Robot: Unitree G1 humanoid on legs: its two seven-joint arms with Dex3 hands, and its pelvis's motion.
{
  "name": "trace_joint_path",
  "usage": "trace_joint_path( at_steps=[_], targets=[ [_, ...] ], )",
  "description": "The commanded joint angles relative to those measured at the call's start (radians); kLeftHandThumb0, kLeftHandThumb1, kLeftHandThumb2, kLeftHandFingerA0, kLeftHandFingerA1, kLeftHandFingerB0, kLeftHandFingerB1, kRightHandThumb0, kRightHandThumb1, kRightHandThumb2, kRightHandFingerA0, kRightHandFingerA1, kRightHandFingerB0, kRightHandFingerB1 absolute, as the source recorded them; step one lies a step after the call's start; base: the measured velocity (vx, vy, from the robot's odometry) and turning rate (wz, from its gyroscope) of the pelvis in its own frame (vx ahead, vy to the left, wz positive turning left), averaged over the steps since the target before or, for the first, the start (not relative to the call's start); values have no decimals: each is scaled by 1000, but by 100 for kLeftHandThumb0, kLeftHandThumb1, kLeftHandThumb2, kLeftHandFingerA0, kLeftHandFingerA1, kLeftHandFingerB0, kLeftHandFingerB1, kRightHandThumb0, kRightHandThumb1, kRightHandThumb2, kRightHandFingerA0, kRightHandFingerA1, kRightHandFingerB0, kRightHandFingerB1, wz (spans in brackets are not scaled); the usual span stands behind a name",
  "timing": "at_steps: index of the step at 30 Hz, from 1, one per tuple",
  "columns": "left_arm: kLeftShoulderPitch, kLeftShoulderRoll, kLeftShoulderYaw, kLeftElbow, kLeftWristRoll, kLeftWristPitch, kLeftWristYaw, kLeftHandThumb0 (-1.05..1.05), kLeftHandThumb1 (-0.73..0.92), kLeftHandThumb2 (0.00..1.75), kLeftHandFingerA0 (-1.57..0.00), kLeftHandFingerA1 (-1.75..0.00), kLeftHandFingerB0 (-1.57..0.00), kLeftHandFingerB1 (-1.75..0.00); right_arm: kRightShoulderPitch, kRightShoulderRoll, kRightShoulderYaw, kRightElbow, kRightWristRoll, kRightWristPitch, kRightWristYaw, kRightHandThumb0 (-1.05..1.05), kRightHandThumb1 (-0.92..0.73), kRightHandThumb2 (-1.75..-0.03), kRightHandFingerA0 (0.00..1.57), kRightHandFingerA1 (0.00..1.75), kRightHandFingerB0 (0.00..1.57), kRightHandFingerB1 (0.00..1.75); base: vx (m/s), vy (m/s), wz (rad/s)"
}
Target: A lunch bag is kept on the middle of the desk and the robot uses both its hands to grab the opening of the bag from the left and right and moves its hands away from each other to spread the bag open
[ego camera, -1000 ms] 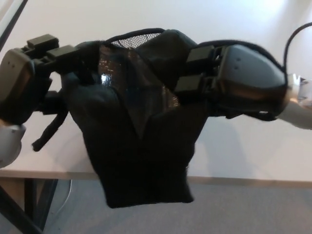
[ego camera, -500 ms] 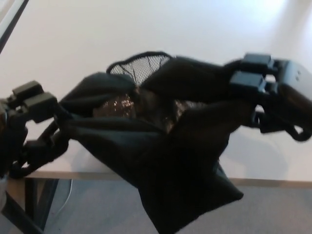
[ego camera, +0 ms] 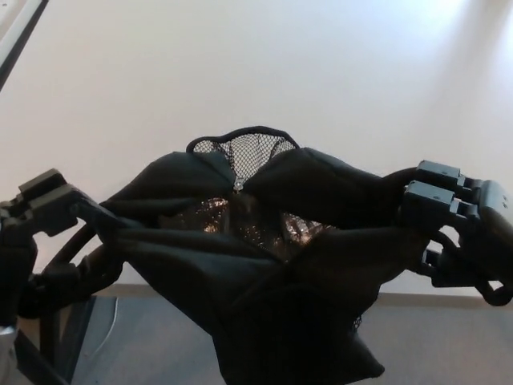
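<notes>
A black lunch bag (ego camera: 264, 273) is held aloft between the robot's two hands, above the near edge of the white table (ego camera: 240, 72), its mouth drawn wide from side to side. The left hand (ego camera: 40, 233) is closed on the left rim of the opening, with the fabric pulled taut away from it toward the middle; the right hand (ego camera: 457, 233) is clamped on the opposite rim, its two thick fingers (ego camera: 429, 188) folded over the cloth. Between the hands the body of the bag sags in loose folds, which marks it as soft, limp and apparently light, with no stiff frame to keep a shape once released. The outer cloth is seen as matte and slightly fuzzy, likely to give a sure hold; a glinting foil-like lining (ego camera: 240, 220) is exposed inside, and a mesh pocket (ego camera: 244, 148) with a corded edge stands up at the far side, beyond both hands. The rim hems beside each hand are judged the best places for a hold, being the firmest lines of cloth; the thin lining may crinkle or snag if pinched.
</notes>
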Motion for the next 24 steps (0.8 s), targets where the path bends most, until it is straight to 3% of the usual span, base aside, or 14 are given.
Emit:
trace_joint_path(
  at_steps=[1,11,14,15,16,17,18,20,21,24],
  targets=[
    [58,100,169,100,-187,123,70,-15,39,124,-94,-159,-88,-118,72,-103,-159,117,161,152,-119,-16,-73,-57,74,175,54,175,0,0,0],
    [69,100,224,101,-181,101,13,-23,36,127,-96,-152,-88,-122,52,-93,-191,135,173,150,-54,-17,-70,-58,75,175,54,174,0,0,0],
    [46,98,187,26,-188,12,-68,-22,34,133,-95,-143,-89,-123,35,-66,-185,76,198,161,-27,-18,-68,-58,78,175,56,173,0,0,0],
    [37,96,182,-8,-161,-5,-64,-30,42,107,-86,-148,-84,-128,27,-60,-180,64,201,165,-20,-17,-68,-58,78,175,56,173,0,0,0],
    [20,90,171,-60,-136,-13,-76,-17,38,107,-92,-131,-83,-122,6,-47,-167,50,217,154,5,-13,-70,-58,73,175,54,174,0,0,0],
    [3,85,160,-107,-117,-14,-91,-17,38,107,-92,-131,-83,-122,-14,-34,-154,38,236,138,33,-13,-70,-58,73,175,54,174,0,0,0],
    [-9,75,151,-144,-105,-16,-101,-15,42,96,-93,-127,-83,-119,-28,-26,-141,24,245,132,49,-12,-69,-59,72,175,53,173,0,0,0],
    [-29,52,122,-205,-138,11,-141,-13,44,103,-99,-122,-91,-116,-49,-11,-124,-10,240,147,55,-12,-69,-58,73,175,55,174,0,0,0],
    [-59,35,102,-268,-140,61,-171,-14,47,110,-98,-132,-90,-125,-92,5,-108,-21,243,164,74,-12,-70,-56,71,175,56,170,0,0,0],
    [-125,15,69,-350,-124,140,-215,3,56,108,-96,-131,-85,-125,-189,21,-78,-23,242,209,112,-9,-66,-57,73,175,54,171,0,0,0]
  ],
)
